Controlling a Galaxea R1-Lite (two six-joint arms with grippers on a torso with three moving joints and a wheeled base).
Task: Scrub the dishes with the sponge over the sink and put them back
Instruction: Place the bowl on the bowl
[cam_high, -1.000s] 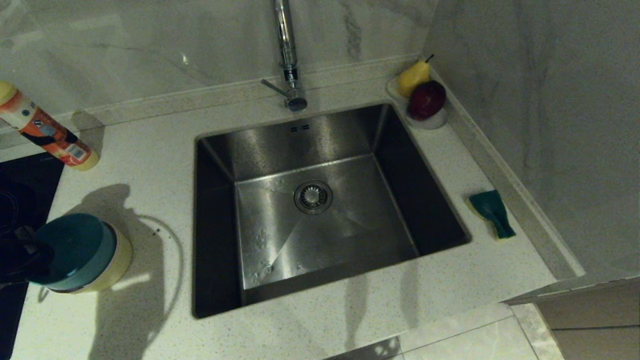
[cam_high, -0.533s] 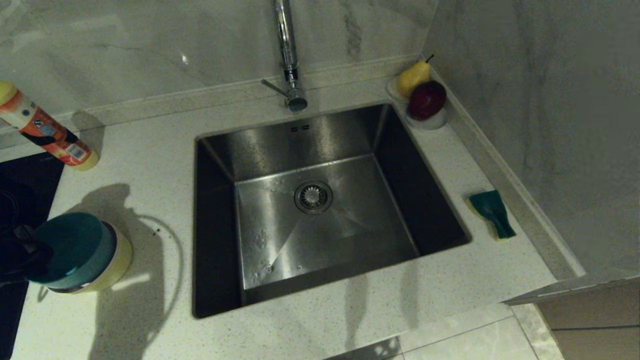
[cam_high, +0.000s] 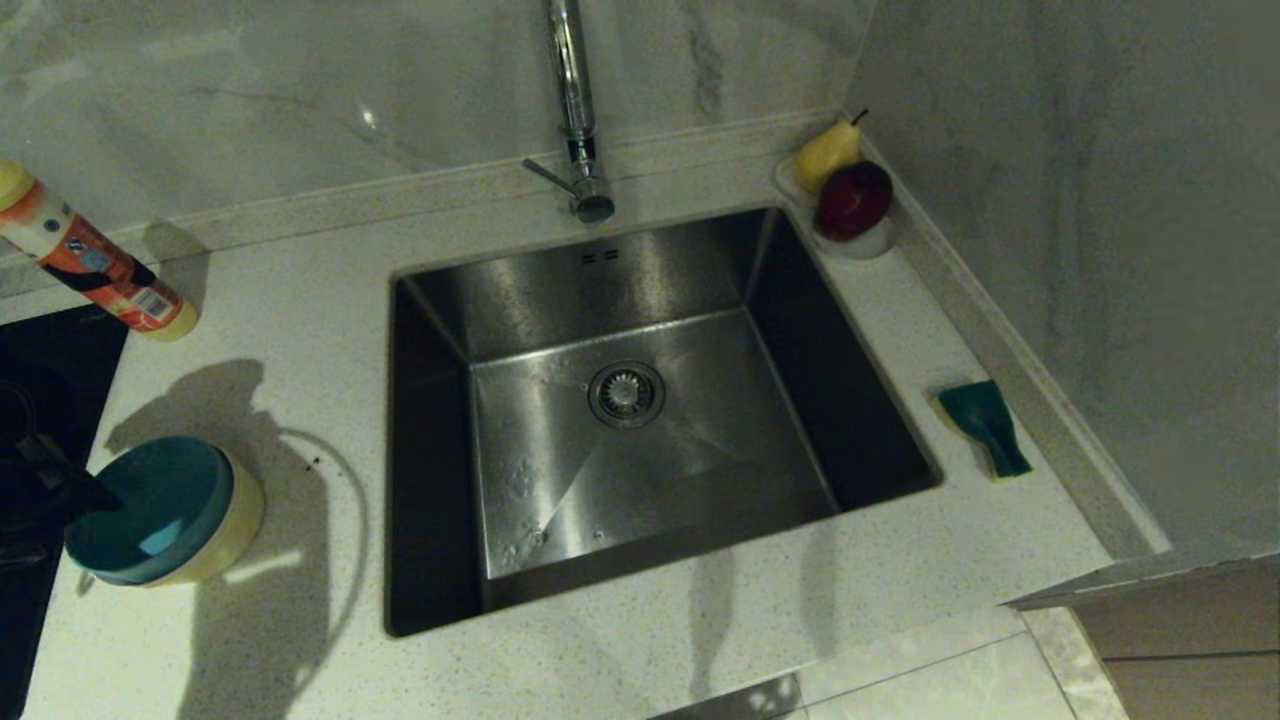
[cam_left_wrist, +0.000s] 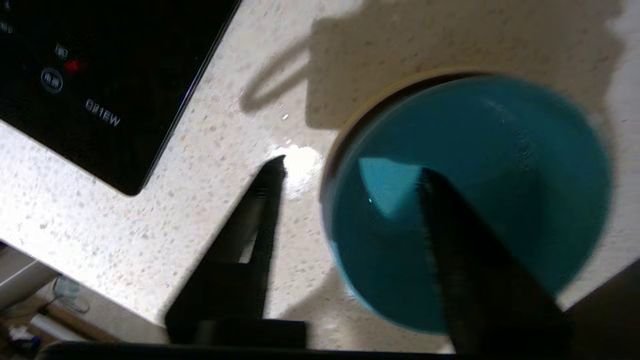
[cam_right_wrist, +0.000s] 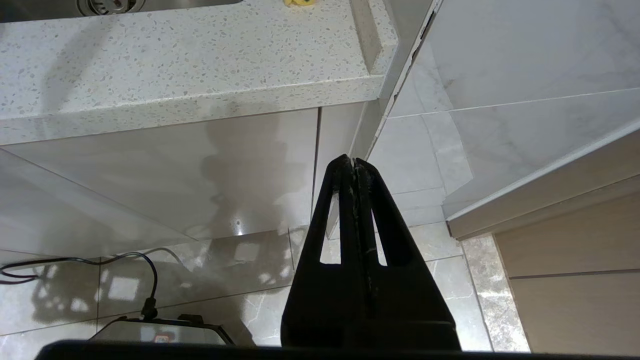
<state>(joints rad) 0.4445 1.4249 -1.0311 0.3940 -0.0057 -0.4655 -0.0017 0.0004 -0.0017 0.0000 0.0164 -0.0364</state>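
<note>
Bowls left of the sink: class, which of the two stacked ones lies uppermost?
The blue bowl. It nests inside the yellow bowl, which shows only as an outer wall around it.

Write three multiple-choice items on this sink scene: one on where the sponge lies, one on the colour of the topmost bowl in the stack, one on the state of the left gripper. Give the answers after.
1. Where does the sponge lie?
A. In the sink basin
B. On the counter to the right of the sink
C. Inside the stacked bowls

2. What colour is the topmost bowl in the stack?
A. Blue
B. Red
C. White

3. How does the left gripper stand?
A. Shut on the sponge
B. Shut and parked below the counter
C. Open, its fingers astride the bowl's rim

Answers:
1 B: the head view shows it on the worktop between the basin and the wall.
2 A: the bowl's inside shows teal blue in both views.
3 C: the left wrist view shows one finger outside the bowl and one over its inside, with a gap between them.
</note>
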